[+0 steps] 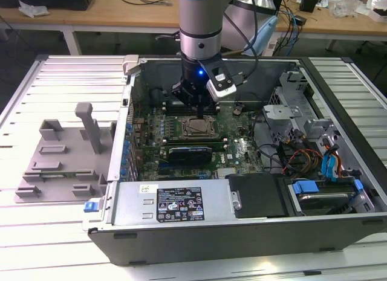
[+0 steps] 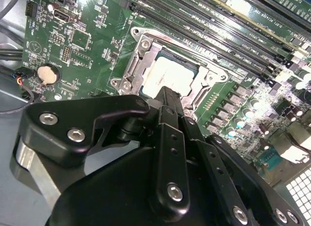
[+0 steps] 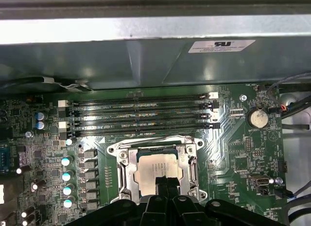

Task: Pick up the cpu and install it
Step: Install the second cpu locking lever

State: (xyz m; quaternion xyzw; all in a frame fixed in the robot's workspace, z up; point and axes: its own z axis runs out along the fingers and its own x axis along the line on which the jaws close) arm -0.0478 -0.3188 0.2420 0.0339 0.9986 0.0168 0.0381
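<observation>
The cpu (image 1: pixel 199 128) lies flat inside the metal socket frame (image 1: pixel 184 129) on the green motherboard of the open computer case. In both wrist views its pale silver top (image 2: pixel 165 75) (image 3: pixel 153 165) sits level within the open frame (image 3: pixel 122 173). My gripper (image 1: pixel 198 110) hangs straight above the socket. Its two black fingers are pressed together, their tips (image 2: pixel 167 93) (image 3: pixel 166 180) over the cpu's edge nearest the wrist. The fingers cover part of that edge. I cannot tell whether the tips touch the chip.
Several memory slots (image 3: pixel 141 114) run beside the socket, close to the case wall (image 3: pixel 146 60). A black expansion card (image 1: pixel 190 153), cables (image 1: pixel 290 157) and a drive cage with blue tabs (image 1: pixel 329 166) fill the case. A grey fixture (image 1: pixel 60 157) stands outside it on the exterior view's left.
</observation>
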